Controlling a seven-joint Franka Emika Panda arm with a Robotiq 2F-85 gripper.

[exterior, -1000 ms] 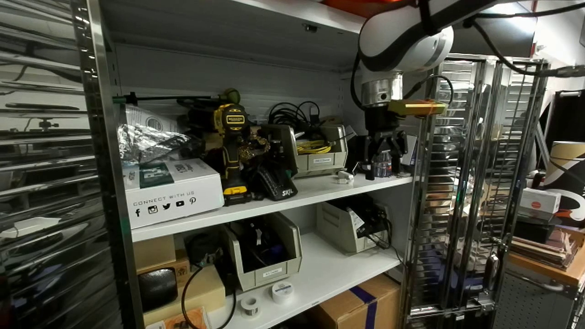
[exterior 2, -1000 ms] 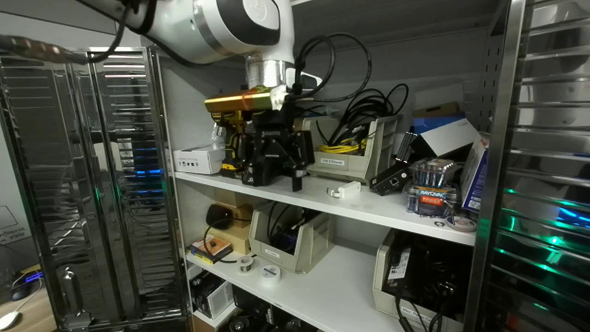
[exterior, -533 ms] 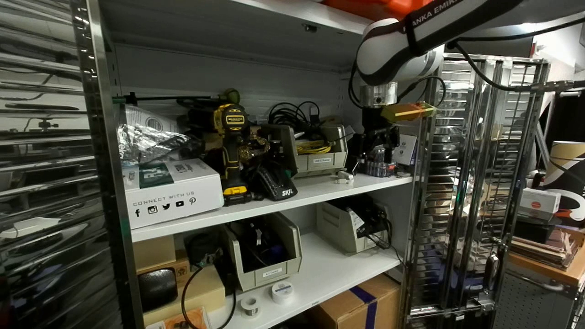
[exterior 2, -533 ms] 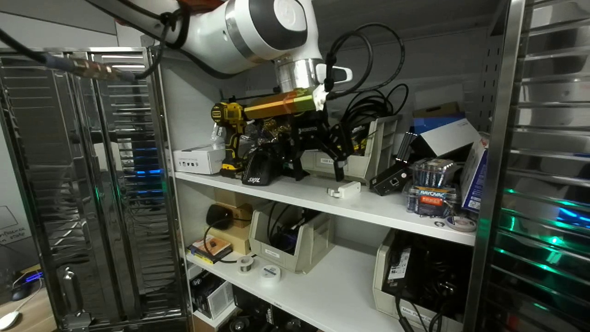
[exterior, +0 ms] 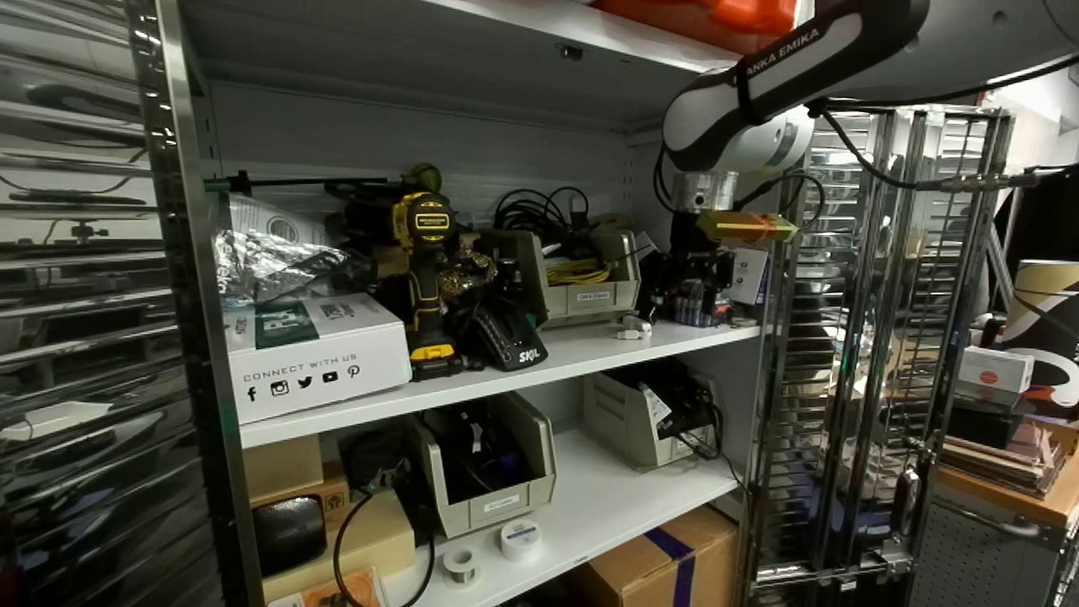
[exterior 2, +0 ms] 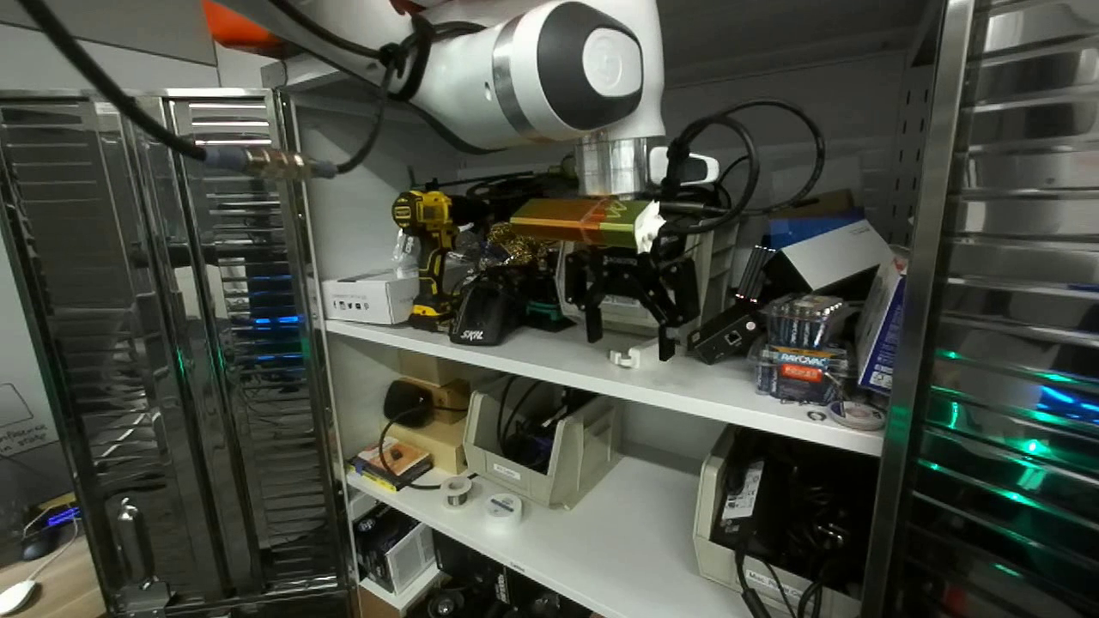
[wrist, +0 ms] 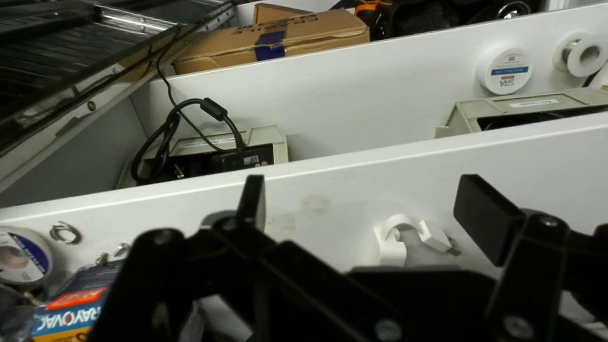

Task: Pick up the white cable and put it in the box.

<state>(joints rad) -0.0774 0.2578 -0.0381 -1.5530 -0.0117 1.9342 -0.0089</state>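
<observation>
The white cable [exterior: 634,329] is a short, thick, looped piece with a metal plug, lying on the upper shelf. It also shows in an exterior view [exterior 2: 629,357] and in the wrist view [wrist: 393,243]. My gripper [exterior 2: 630,336] is open and empty, fingers pointing down, just above and around the cable in that view. In the wrist view the cable lies between the spread fingertips [wrist: 365,211], nearer the right finger, touching neither as far as I see. The grey bin [exterior: 594,300] holding black and yellow cables stands behind the cable; my gripper partly covers it in an exterior view [exterior 2: 718,264].
A black device [exterior 2: 728,335] and battery packs [exterior 2: 803,373] stand beside the cable. A yellow drill [exterior: 432,278] and SKIL charger [exterior 2: 481,311] stand farther along the shelf [exterior 2: 549,365]. Below are more bins [exterior 2: 549,459] and spools [exterior 2: 502,511]. Metal doors [exterior 2: 227,343] flank the shelves.
My gripper has moved along the shelf to above the cable, rightward in an exterior view, and has come slightly lower in the last half second. It stays open. The cable has not moved.
</observation>
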